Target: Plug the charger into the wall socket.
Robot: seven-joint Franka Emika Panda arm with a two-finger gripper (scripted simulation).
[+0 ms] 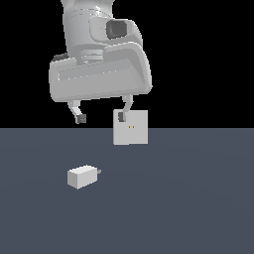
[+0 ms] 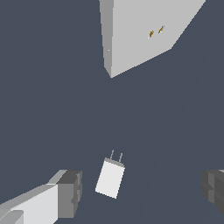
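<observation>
Nothing plugged yet: the charger (image 1: 82,177) lies on the floor (image 1: 198,208), prongs pointing toward the exterior view's right, well apart from the wall socket (image 1: 131,127) standing upright behind. The gripper (image 1: 101,113) hangs above, jaws spread, empty. Grasp, lift, insertion all remain. Open floor surrounds the block, so there's plenty of room.

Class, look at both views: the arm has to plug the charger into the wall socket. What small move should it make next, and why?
Probably lower the open gripper straight down around the charger. The charger lies loose on the floor, apart from the wall socket, and the wrist view shows it between the spread fingers, which hang well above it and hold nothing.
</observation>
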